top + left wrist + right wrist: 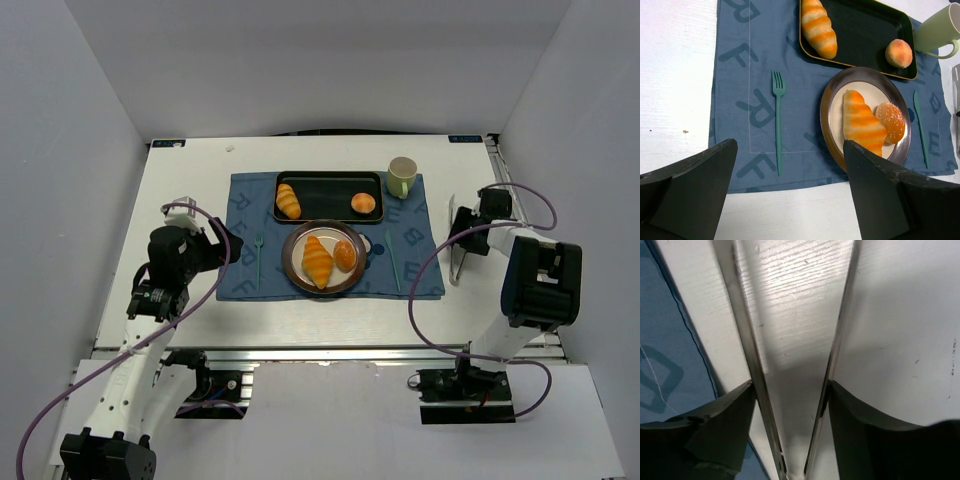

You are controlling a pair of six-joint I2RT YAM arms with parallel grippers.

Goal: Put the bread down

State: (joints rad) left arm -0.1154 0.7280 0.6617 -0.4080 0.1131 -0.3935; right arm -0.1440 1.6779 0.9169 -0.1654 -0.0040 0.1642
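Croissant (317, 262) and bun (345, 255) lie on plate (288, 250). Second croissant (288, 201) and second bun (363, 203) sit in tray (330, 180) behind plate. Right gripper (790, 390), well right of plate, grasps tongs (747, 340) by both arms. Left gripper (790, 145), left of plate, released, jaws wide.

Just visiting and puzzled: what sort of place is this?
Likely a robotics test booth staged as a meal setting: plain white walls, a left arm and right arm, a placemat with plate and fork.

Left gripper (790, 147) spread wide, right gripper (790, 385) pointing down
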